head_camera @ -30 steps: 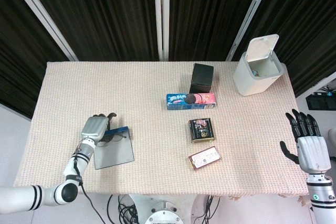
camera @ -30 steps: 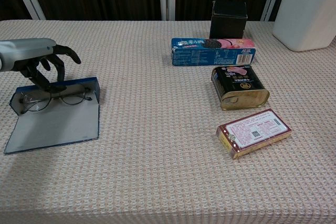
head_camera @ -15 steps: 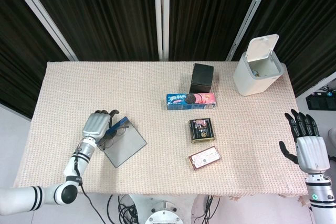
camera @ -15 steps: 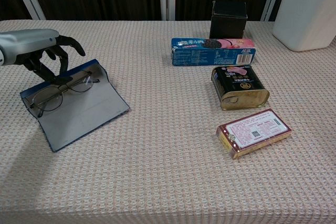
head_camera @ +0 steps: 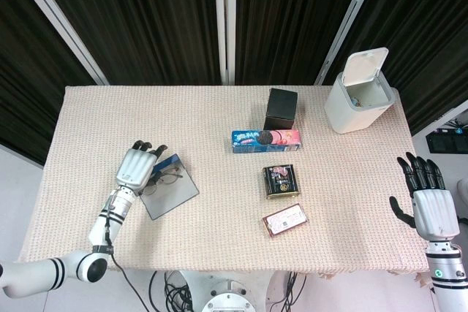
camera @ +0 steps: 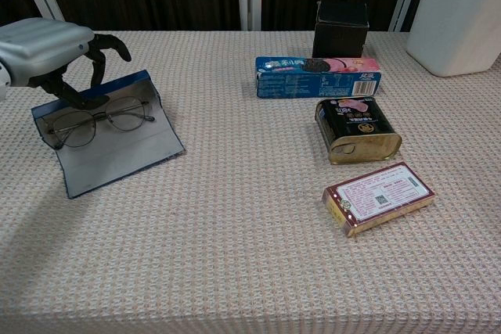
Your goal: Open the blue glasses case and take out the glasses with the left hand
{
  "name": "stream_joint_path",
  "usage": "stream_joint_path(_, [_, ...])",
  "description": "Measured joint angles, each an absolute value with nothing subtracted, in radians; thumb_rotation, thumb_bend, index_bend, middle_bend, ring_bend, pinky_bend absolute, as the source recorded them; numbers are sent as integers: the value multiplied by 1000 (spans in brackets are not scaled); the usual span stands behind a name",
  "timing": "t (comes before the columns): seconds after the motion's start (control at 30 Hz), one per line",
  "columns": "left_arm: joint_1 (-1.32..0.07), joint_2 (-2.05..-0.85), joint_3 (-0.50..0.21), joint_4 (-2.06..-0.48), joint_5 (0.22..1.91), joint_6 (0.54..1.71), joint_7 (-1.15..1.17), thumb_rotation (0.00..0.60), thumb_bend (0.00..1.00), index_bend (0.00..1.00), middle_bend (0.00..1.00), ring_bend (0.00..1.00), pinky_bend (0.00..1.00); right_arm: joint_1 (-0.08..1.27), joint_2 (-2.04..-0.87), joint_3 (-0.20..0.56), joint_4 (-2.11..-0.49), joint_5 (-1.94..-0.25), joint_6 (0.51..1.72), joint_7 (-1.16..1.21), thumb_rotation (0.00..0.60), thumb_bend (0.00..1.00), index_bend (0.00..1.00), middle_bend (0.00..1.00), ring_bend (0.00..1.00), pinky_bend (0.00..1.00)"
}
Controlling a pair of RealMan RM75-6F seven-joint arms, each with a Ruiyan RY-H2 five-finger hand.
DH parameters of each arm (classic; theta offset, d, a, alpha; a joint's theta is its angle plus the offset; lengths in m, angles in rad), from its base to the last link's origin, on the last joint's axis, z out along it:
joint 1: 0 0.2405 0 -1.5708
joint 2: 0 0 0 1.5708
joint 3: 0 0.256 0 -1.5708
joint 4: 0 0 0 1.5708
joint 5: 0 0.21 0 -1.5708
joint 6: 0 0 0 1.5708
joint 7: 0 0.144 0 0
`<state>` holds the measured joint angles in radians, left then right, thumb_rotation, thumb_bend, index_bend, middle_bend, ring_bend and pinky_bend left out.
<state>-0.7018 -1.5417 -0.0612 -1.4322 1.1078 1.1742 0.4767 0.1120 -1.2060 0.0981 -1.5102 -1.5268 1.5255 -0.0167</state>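
With the lid of the flat blue glasses case [camera: 109, 142] already folded down flat on the woven beige tablecloth [camera: 250, 271], you are in the take-out step, not the opening one. Thin wire-framed glasses [camera: 98, 120] lie lenses-up on the grey lining, just below the fingertips of your left hand [camera: 48, 59]. Those dark fingers [camera: 92, 56] curl down over the case's far blue edge; whether they pinch the frame's top rim or only touch the case, you cannot tell from either view. Judgement: the glasses are not yet lifted clear. Next move calls for a firm hold on the case's blue edge, then an upward tilt, so the glasses slide out. Your right hand [head_camera: 431, 199] hangs off the table's edge, fingers spread, holding nothing.
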Motion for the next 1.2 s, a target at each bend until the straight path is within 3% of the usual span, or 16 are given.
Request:
stream_joint_path(0.67, [-688,-1593,-37,-1281,1320,1230,540,600,349,232,589,255,220,114,-1206,99,-1505,-1522,1521,-11,600,300,0,0,0,0])
stream_joint_path(0.93, [-685,-1633,-23,-1161,1442,1272,466,600,350,222,591,261,228,113,-1204,99,-1507,-1520,1521,-12,600,300,0,0,0,0])
stream_joint_path(1.2, [-685,-1655,-49,-1104,1454,1250,412,600,350,227,590,261,228,113,-1202,99,-1509,-1519,1520,-12,600,300,0,0,0,0])
